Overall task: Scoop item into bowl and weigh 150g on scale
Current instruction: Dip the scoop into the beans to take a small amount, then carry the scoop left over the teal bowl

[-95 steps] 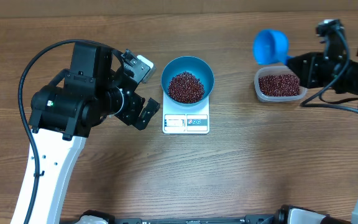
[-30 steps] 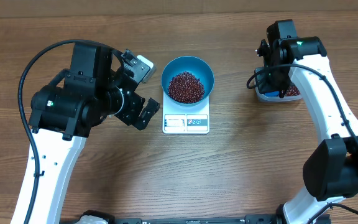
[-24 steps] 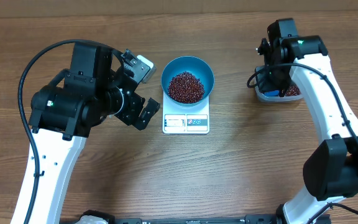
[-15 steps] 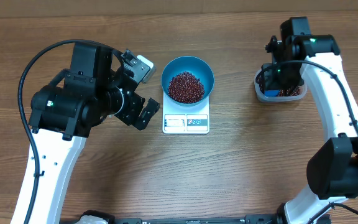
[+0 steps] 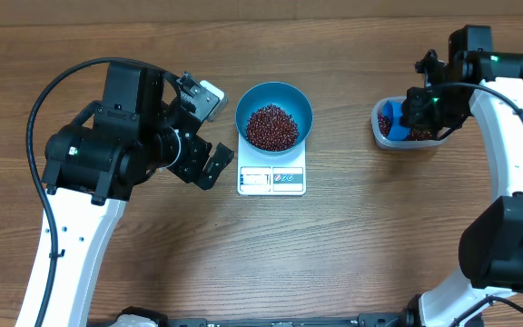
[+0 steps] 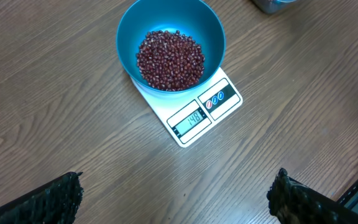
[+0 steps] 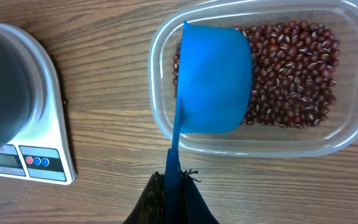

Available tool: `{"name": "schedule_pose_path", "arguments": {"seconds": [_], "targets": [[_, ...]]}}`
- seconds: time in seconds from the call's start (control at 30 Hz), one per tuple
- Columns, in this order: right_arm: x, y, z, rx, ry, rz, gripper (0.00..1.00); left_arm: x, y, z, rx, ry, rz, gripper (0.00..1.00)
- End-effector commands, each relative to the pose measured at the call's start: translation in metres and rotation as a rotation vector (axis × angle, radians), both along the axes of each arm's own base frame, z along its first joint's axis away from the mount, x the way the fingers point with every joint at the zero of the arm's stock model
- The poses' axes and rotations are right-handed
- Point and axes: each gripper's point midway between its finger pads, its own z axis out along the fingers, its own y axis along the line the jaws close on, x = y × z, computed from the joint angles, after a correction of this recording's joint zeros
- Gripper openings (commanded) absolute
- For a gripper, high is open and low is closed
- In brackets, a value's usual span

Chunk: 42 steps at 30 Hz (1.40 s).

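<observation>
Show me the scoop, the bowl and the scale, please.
scoop (image 7: 213,81), right wrist view, on its blue cup.
bowl (image 6: 166,15), left wrist view, on its bare inner wall.
scale (image 6: 204,112), left wrist view, on its front panel.

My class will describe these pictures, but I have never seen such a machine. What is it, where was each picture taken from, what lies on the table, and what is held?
Two robot arms work at a table. One picture looks down from above; the other two come from cameras on each wrist. A blue bowl of red-brown beans stands on a white scale. The left gripper hangs open, empty. The right gripper is shut on the handle of a blue scoop, over a clear tub of beans.
</observation>
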Motion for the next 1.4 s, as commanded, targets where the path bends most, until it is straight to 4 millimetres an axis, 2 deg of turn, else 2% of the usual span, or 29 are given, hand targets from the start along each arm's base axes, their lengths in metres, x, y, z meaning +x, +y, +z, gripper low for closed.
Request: {"name": "schedule_pose_path", "arguments": {"seconds": [0.0, 0.07, 0.37, 0.57, 0.67, 0.77, 0.93, 1.03, 1.1, 1.23, 1.27, 1.37], "targets": [[0.008, -0.009, 0.01, 0.031, -0.034, -0.027, 0.04, 0.0, -0.003, 0.007, -0.011, -0.024, -0.022, 1.0], [0.007, -0.017, 0.01, 0.037, -0.032, -0.048, 0.04, 0.0, -0.003, 0.007, -0.011, -0.024, -0.022, 1.0], [0.008, -0.03, 0.024, 0.226, -0.101, -0.049, 0.04, 0.0, -0.003, 0.007, -0.011, -0.024, -0.022, 1.0], [0.004, -0.047, 0.027, 0.264, -0.115, -0.084, 0.04, 0.0, -0.003, 0.007, -0.011, -0.024, -0.022, 1.0], [0.004, -0.048, 0.033, 0.261, -0.133, -0.082, 0.04, 0.0, -0.003, 0.007, -0.011, -0.024, -0.022, 1.0], [0.006, -0.047, 0.049, 0.258, -0.181, -0.071, 0.04, 0.0, -0.003, 0.007, -0.011, -0.024, -0.022, 1.0], [0.014, -0.034, 0.103, 0.297, -0.33, -0.019, 0.04, 0.0, -0.003, 0.007, -0.011, -0.024, -0.022, 1.0], [0.014, -0.018, 0.128, 0.288, -0.393, 0.035, 0.04, 0.0, -0.003, 0.007, -0.011, -0.024, -0.022, 1.0], [0.015, 0.002, 0.14, 0.289, -0.421, 0.083, 0.04, 0.0, -0.003, 0.007, -0.011, -0.024, -0.022, 0.99], [0.016, 0.062, 0.152, 0.33, -0.447, 0.234, 0.04, 0.0, -0.003, 0.007, -0.011, -0.024, -0.022, 1.0], [0.014, 0.097, 0.154, 0.341, -0.454, 0.322, 0.04, 0.0, -0.003, 0.007, -0.011, -0.024, -0.022, 1.0], [0.009, 0.134, 0.158, 0.357, -0.468, 0.41, 0.04, 0.0, -0.003, 0.007, -0.011, -0.024, -0.022, 1.0]]}}
